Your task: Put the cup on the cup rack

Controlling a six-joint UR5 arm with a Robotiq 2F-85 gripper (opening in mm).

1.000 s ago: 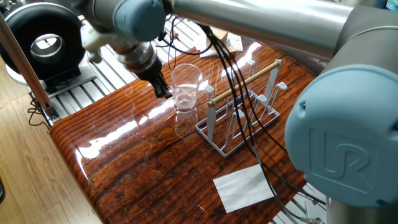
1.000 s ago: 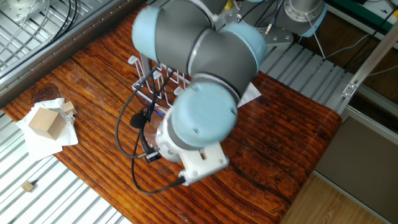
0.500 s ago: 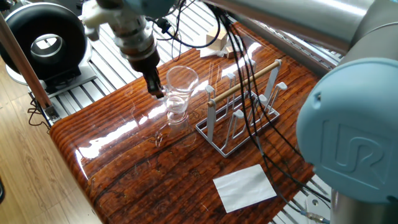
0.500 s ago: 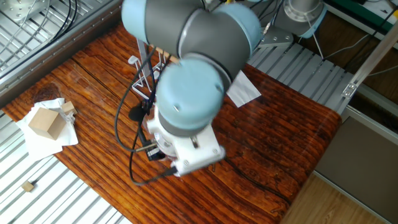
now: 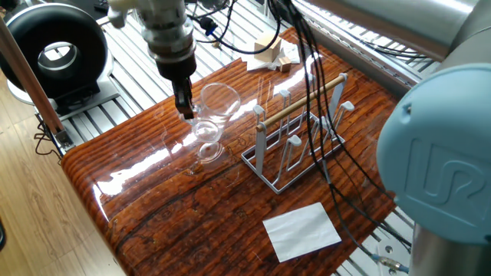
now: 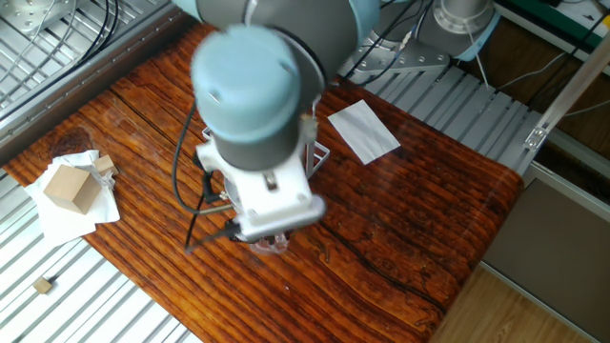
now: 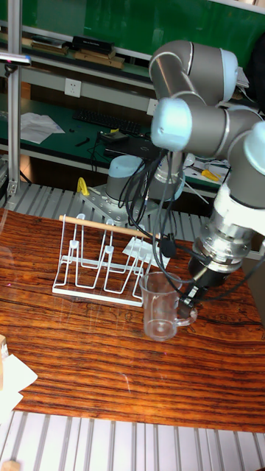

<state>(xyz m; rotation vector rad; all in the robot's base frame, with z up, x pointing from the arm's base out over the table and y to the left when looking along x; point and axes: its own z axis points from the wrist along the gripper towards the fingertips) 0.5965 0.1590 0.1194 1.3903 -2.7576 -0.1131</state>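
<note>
Gripper point(image 7: 193, 296) clamped on the handle of the cup point(image 7: 160, 307), frame centre, cup tilted, beside the cup rack point(image 7: 103, 266).

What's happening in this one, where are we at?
The arm's tool is gripping the clear glass cup by its side, holding it tilted just off the wooden table. The cup rack stands beside it with nothing on its pegs, so the cup is not yet placed. A white paper sheet lies nearer the table's edge.
</note>
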